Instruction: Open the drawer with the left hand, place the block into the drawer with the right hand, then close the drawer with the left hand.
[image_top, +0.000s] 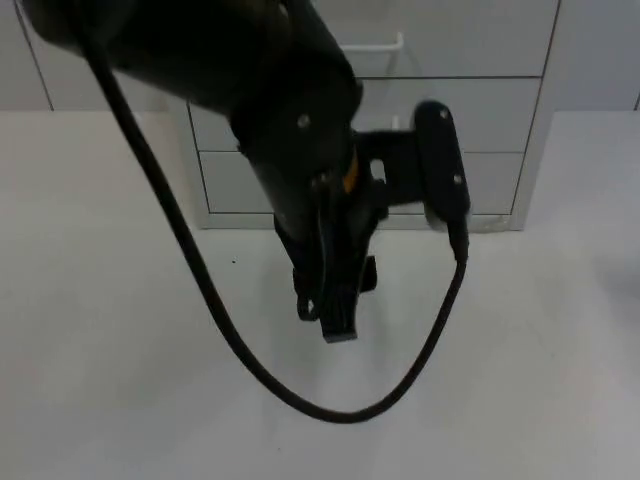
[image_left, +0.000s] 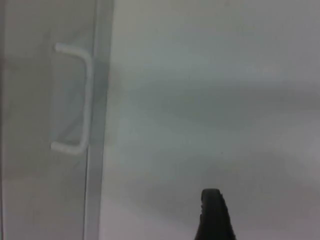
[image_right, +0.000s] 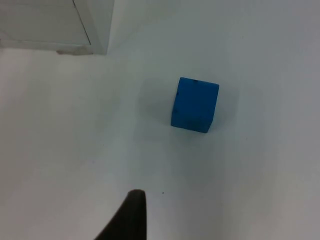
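Left end effector (image_top: 335, 310) before drawers (image_top: 470, 120)

Drawer cabinet (image_top: 440, 110): at table (image_top: 100, 350) rear, against partition wall. Left gripper (image_top: 335, 300): before cabinet. Block (image_right: 195, 105): on table, near cabinet corner.

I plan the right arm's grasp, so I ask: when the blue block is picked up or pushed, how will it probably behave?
The blue block is a cube with flat faces resting on the white table, so it should slide, not roll. Its crisp edges suggest it is stiff. Weight cannot be judged.
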